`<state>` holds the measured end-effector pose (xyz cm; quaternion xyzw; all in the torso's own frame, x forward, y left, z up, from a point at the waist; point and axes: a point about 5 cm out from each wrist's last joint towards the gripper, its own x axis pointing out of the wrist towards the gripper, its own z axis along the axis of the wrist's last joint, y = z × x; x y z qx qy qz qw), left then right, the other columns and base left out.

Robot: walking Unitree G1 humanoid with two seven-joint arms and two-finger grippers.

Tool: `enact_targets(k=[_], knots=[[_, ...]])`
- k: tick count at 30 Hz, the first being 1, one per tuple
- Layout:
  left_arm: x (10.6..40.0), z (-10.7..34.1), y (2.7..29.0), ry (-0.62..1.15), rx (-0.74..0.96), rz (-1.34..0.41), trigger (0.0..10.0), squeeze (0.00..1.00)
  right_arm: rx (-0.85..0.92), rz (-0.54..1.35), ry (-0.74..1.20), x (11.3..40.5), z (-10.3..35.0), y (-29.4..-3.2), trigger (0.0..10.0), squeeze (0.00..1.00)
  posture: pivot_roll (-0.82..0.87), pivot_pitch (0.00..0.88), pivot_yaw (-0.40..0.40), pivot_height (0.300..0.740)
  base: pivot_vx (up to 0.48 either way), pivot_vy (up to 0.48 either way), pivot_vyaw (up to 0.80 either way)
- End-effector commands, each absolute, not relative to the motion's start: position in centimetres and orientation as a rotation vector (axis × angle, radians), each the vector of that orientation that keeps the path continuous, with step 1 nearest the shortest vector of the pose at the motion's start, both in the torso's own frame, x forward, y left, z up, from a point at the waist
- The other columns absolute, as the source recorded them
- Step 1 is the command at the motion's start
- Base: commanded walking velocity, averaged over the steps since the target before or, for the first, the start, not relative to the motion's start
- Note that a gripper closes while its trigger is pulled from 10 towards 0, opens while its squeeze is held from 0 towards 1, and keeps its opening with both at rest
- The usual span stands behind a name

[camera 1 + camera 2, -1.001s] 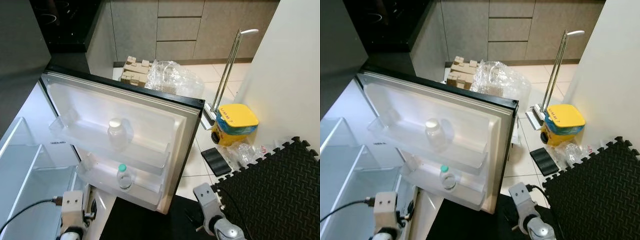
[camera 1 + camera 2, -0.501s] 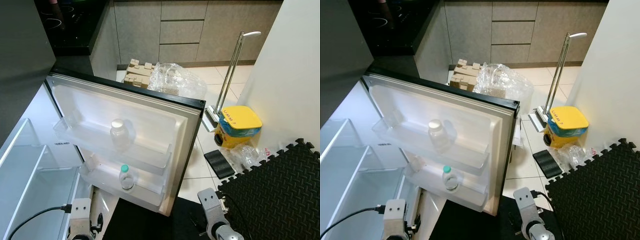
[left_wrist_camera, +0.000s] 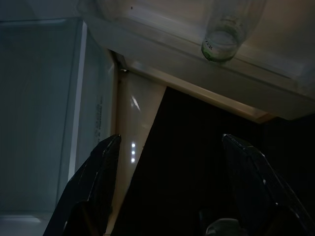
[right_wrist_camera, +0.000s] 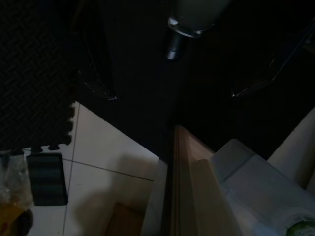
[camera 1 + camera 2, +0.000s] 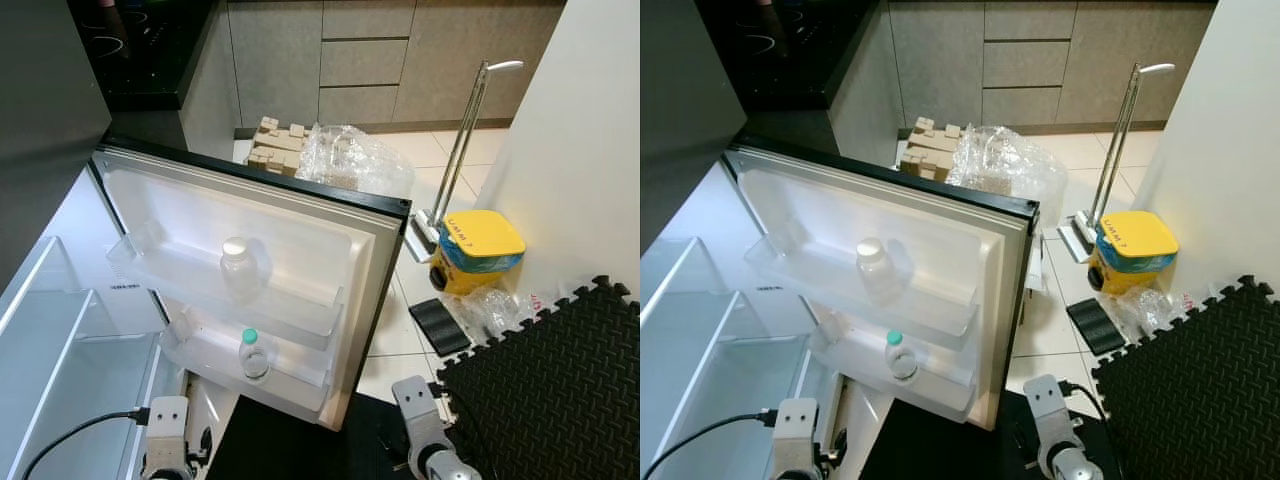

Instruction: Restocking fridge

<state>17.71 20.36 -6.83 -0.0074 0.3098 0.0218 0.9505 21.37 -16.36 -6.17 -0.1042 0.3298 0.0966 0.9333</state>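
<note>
Fridge door (image 5: pixel 300 240) hangs wide open, a white-capped jar (image 5: pixel 238 268) on its upper shelf and a green-capped bottle (image 5: pixel 250 355) at 6 o'clock below it. Since a second ago both arms have dropped lower in frame; left gripper (image 3: pixel 167 162) and right gripper (image 4: pixel 182 73) hang released, empty, so restocking seems paused

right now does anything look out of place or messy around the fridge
Inside the open fridge door nothing stands out: both bottles stand upright on their shelves. Behind it, crumpled clear plastic wrap and cardboard pieces lie loose on the floor.
</note>
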Motion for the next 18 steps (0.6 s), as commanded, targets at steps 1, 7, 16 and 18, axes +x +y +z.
enact_targets(k=[1, 7, 16, 18], knots=[[17.15, -7.28, 19.68, 0.657, -0.040, 0.036, 10.0, 0.00, -0.181, 0.182, 0.696, 20.97, -6.45, -16.36, 10.0, 0.00, -0.05, 0.082, 0.011, 0.719, -0.326, 0.000, 0.00], [17.02, -7.39, 19.57, 0.666, -0.037, 0.034, 10.0, 0.00, -0.216, 0.184, 0.692, 20.90, -6.46, -16.56, 10.0, 0.00, -0.05, 0.083, 0.010, 0.719, -0.338, 0.000, 0.00], [16.81, -7.56, 19.54, 0.680, -0.047, 0.035, 10.0, 0.00, -0.224, 0.183, 0.704, 20.39, -6.69, -17.01, 10.0, 0.00, -0.06, 0.081, 0.009, 0.719, -0.395, 0.000, 0.00], [16.81, -7.56, 19.53, 0.680, -0.047, 0.037, 10.0, 0.00, -0.226, 0.184, 0.706, 20.34, -6.72, -17.05, 10.0, 0.00, -0.06, 0.081, 0.008, 0.719, -0.416, 0.000, 0.00]])
